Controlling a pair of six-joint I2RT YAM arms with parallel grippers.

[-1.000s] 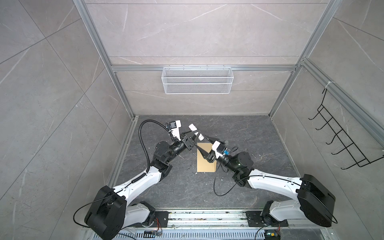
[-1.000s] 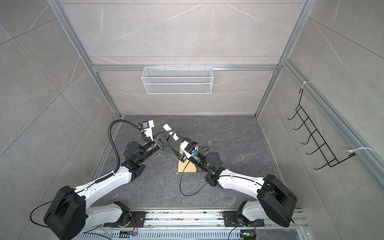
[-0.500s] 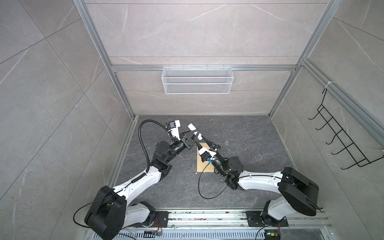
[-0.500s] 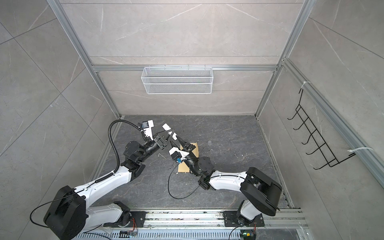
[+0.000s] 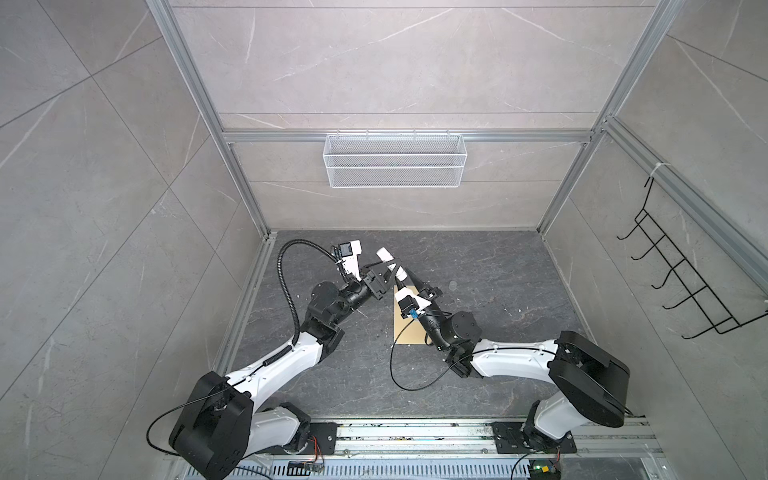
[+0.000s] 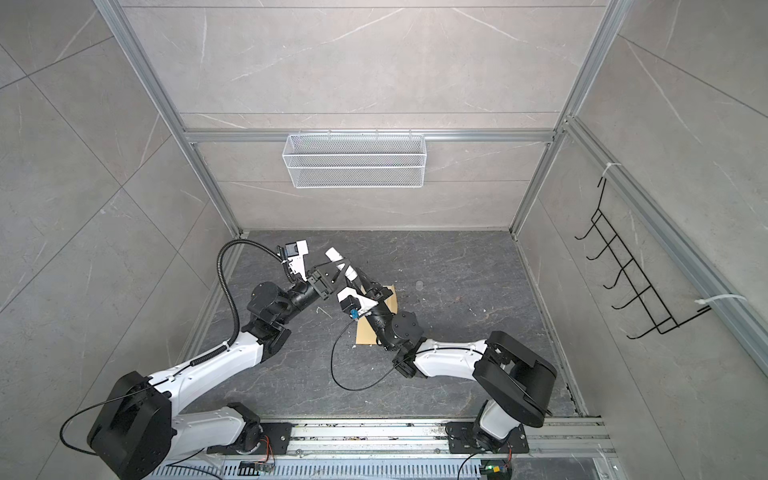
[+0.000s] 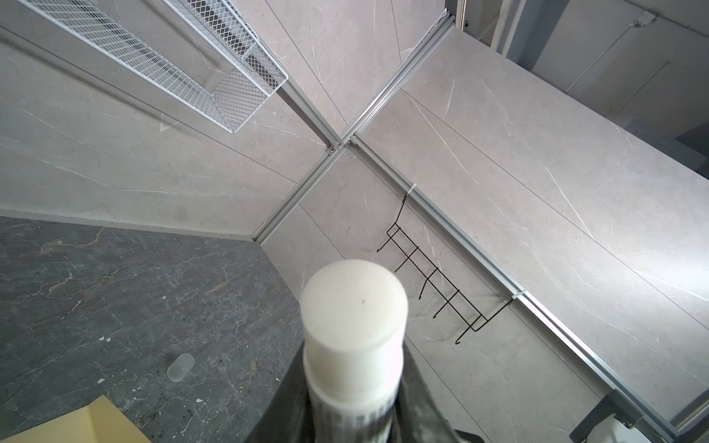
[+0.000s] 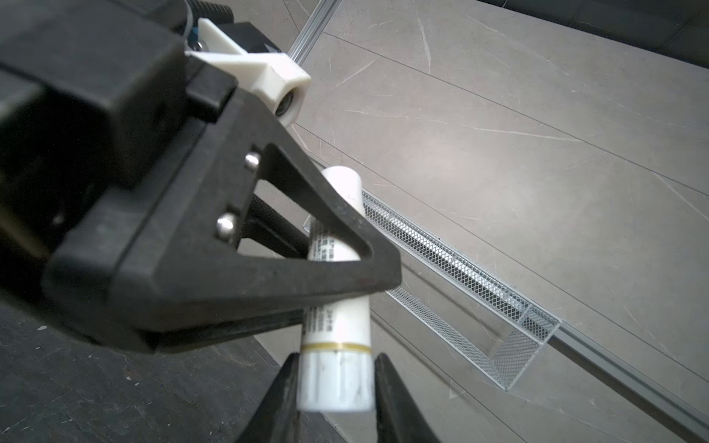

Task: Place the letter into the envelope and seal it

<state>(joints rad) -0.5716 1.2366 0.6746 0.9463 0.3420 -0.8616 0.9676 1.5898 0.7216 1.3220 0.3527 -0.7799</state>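
Observation:
My left gripper (image 5: 388,266) (image 6: 338,264) is shut on a white glue stick (image 5: 384,254) (image 6: 333,253) and holds it above the floor, uncapped tip up. In the left wrist view the glue stick (image 7: 355,318) fills the space between the dark fingers (image 7: 286,406). My right gripper (image 8: 335,379) has its two fingers pressed on either side of the glue stick's (image 8: 337,330) ribbed lower end, below the gold ring. The yellow-tan envelope (image 5: 409,332) (image 6: 365,332) lies flat on the floor under the right wrist. The letter does not show in any view.
A clear plastic cap (image 7: 180,367) (image 5: 454,285) lies on the dark stone floor (image 5: 478,257) beyond the envelope. A white wire basket (image 5: 395,166) hangs on the back wall. A black hook rack (image 5: 685,291) is on the right wall.
My right gripper has risen from over the envelope toward the left gripper and narrowed its jaws onto the glue stick's lower end. The left arm has stayed still.

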